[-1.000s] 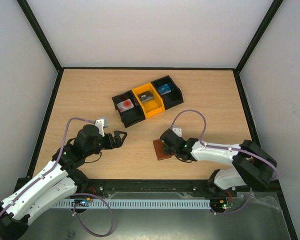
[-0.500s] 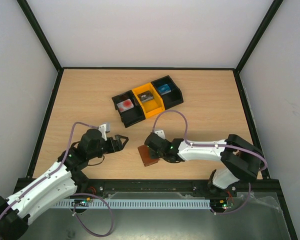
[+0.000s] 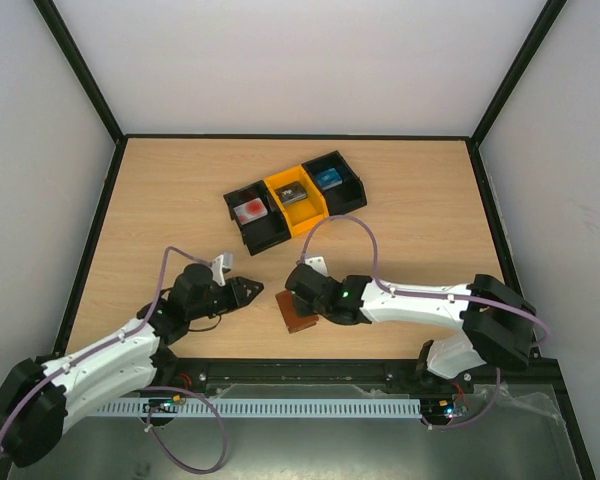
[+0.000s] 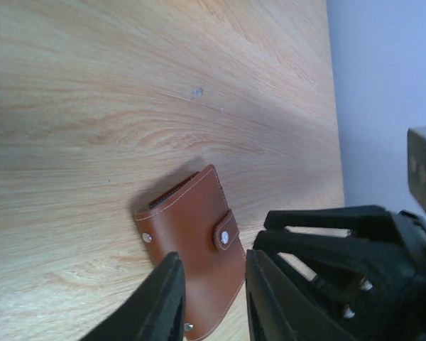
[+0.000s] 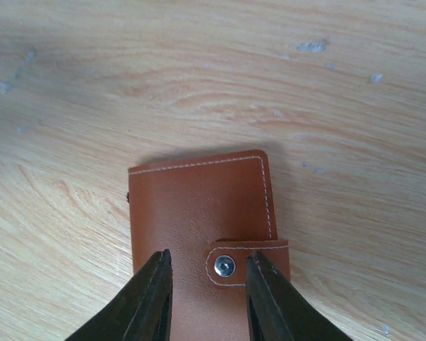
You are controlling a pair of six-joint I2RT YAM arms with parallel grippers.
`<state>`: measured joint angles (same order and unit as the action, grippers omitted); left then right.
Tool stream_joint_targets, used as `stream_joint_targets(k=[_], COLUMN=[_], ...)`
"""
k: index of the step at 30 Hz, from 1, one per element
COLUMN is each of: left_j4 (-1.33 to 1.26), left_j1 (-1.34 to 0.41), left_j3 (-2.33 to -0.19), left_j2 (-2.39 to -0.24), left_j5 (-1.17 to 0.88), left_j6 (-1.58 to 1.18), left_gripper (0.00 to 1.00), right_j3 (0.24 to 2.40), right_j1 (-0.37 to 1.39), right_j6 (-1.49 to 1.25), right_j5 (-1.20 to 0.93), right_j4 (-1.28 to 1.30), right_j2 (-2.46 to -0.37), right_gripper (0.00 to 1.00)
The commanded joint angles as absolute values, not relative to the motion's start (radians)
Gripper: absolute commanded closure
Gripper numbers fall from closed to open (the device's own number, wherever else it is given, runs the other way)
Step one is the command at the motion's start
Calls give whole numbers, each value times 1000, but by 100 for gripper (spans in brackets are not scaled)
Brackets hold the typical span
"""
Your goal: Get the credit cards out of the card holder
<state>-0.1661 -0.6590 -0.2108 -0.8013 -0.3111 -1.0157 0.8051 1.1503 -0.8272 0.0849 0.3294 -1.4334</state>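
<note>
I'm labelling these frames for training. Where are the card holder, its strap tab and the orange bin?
card holder (image 5: 192,206): right wrist view, bare leather cover.
strap tab (image 5: 225,266): right wrist view, its metal snap.
orange bin (image 3: 309,217): top external view, near wall.

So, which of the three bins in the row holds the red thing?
The black bin at the left end; the orange middle bin holds a dark item, the right black bin a blue item.

Card holder (image 4: 192,238) closed on table (image 4: 92,71); left hand (image 4: 213,284) parted.
</note>
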Motion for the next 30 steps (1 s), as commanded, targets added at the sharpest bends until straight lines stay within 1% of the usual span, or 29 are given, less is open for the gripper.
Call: stream_joint_targets(k=[1, 5, 9, 13, 17, 23, 30], left_j4=[-388, -495, -589, -669, -754, -775, -740], left_j1=[-673, -694, -733, -765, -788, -807, -822], left_j3=[-181, -187, -191, -200, -202, -221, -224], left_j2=[-881, -987, -1091, -1213, -1313, -1416, -1470], left_j5=[-349, -373, -373, -371, -365, -350, -292], left_j6=[-1069, -1068, -1074, -1079, -1082, -1058, -1034], left_gripper=[76, 85, 88, 97, 97, 97, 97], right_j3=[826, 821, 802, 781, 775, 769, 747], right_j1=[1172, 1187, 1199, 1200, 1206, 1209, 1215], right_j6=[-839, -843, -853, -858, -857, -854, -874], right_j5=[100, 95, 93, 87, 93, 125, 161], right_j4=[353, 342, 322, 306, 306, 305, 290], right_j2=[-1485, -1503, -1520, -1548, -1567, -1581, -1590], right_gripper=[72, 74, 75, 75, 75, 76, 85])
